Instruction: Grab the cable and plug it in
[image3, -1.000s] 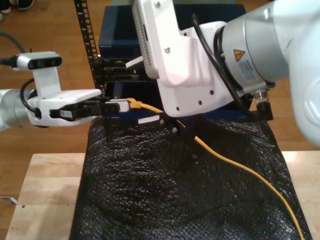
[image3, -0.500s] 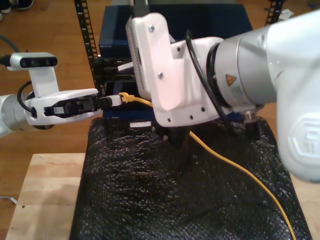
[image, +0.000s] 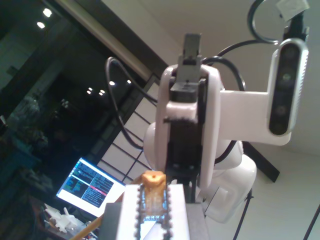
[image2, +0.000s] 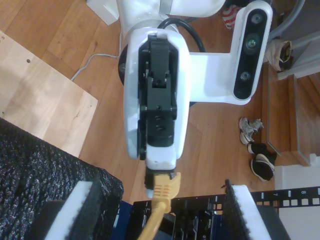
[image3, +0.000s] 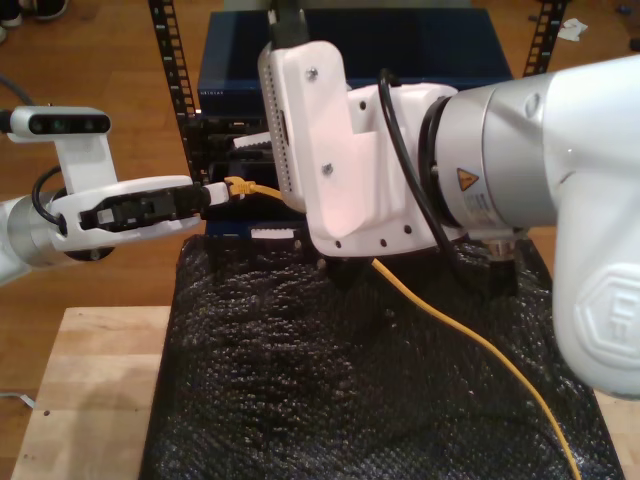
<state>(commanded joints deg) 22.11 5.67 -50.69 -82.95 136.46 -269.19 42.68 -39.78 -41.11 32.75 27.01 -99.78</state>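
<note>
The orange-yellow cable (image3: 440, 315) runs across the black mat from the exterior view's lower right up to its plug (image3: 236, 185). My first gripper (image3: 213, 192), on the arm at the exterior view's left, is shut on the plug end. In the first wrist view the plug (image: 151, 192) sits between its white toothed pads (image: 175, 215). My second gripper (image3: 262, 188) is open. Its two white pads (image2: 80, 210) stand wide apart on either side of the cable (image2: 157, 210), just behind the plug's boot (image2: 162, 186). The first gripper (image2: 160, 172) holds that boot.
A dark rack unit with ports (image3: 225, 135) stands behind the plug, under a blue box (image3: 400, 50). Black bubble mat (image3: 300, 380) covers a wooden table (image3: 90, 390). The second arm's large white body (image3: 480, 170) looms over the mat's far side.
My first gripper has carried the plug up and toward the exterior view's left, closer to the rack ports. The second arm has shifted the same way, its open pads staying around the cable.
</note>
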